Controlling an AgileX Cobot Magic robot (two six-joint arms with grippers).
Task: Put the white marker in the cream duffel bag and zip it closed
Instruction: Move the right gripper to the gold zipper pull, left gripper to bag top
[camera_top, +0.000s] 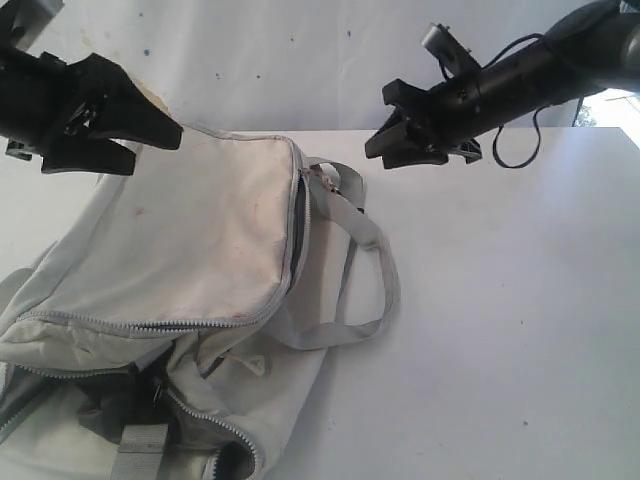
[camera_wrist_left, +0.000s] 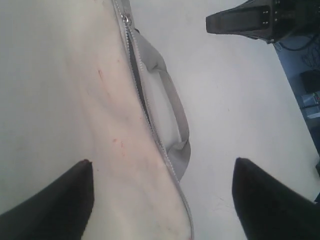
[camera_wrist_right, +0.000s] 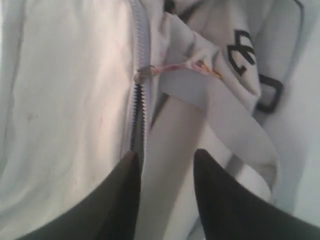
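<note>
L claw (camera_top: 157, 152) hangs over the upper-left corner of the cream duffel bag (camera_top: 200, 230) as the ext. view shows it. My fingers are spread wide w/ nothing btwn them. R claw (camera_top: 378, 122) hovers above the bag's upper-right corner, fingers parted and gripping nothing. Thru the gap in my R wrist view I see the grey strap (camera_top: 370, 235) and bag fabric below.

The bag lies flat on the white tabletop (camera_top: 500, 300), on the left half of the ext. view, its strap looping out to the right. The zip slider (camera_wrist_right: 141, 75) sits near that upper-right corner w/ a thin pinkish cord pull (camera_wrist_right: 175, 67) trailing off it. Next to the slider the teeth are parted, a dark slit showing. White marker: no view shows it, can't tell where it is.
</note>
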